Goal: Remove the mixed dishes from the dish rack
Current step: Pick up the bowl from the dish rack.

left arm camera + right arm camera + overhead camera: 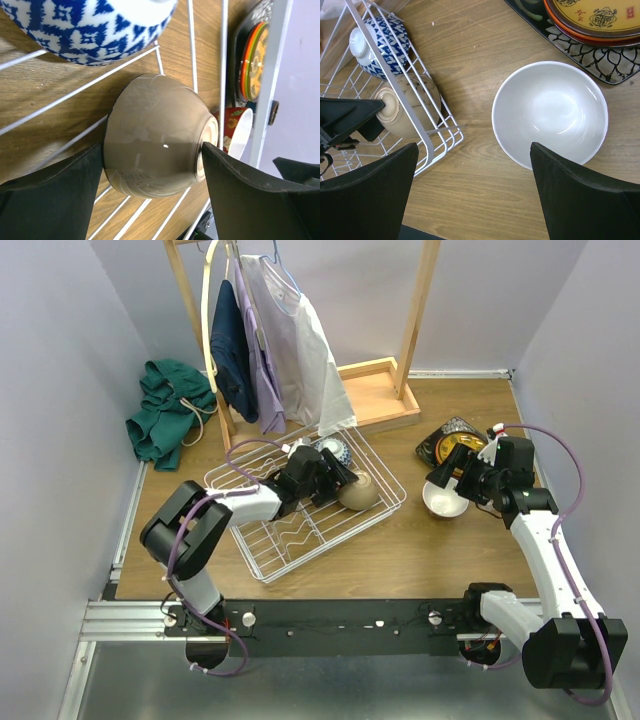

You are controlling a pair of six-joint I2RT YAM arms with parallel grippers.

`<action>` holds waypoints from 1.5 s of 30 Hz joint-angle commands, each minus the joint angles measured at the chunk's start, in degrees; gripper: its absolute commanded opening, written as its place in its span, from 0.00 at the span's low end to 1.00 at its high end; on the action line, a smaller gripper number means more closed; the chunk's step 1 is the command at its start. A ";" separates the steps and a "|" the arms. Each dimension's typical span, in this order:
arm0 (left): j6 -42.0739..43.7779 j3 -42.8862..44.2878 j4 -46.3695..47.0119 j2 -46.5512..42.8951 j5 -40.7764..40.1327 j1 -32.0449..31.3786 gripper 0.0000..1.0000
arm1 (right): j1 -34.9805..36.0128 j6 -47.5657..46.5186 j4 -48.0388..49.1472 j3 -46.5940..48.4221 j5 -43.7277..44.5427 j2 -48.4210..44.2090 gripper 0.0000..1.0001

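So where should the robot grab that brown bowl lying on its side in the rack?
Probably end to end: one finger at the open mouth, the other on the flat foot ring. The tan bowl lies tipped on its side in the dish rack, so those ends face sideways, and its round wall would likely slip. The left gripper straddles it that way, reaching in from the left arm's side.

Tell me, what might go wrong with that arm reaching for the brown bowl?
The tan bowl lies on its side, glossy and rounded, between the fingers of the left gripper, so it might squirt out. Lifting could snag it on the dish rack wires or bump the blue-white bowl right beside it.
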 commanded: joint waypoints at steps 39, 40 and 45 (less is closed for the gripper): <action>69.68 11.38 -25.19 -22.34 -3.04 -3.99 0.51 | 1.37 -1.86 12.72 5.61 -23.50 6.11 1.00; 71.44 10.95 -25.19 -22.87 -3.57 -4.78 0.52 | 1.37 -2.13 12.98 6.05 -24.55 7.15 1.00; 82.26 9.27 -23.61 -25.77 -10.07 -10.23 0.54 | 3.56 -3.80 13.08 9.47 -27.02 11.11 1.00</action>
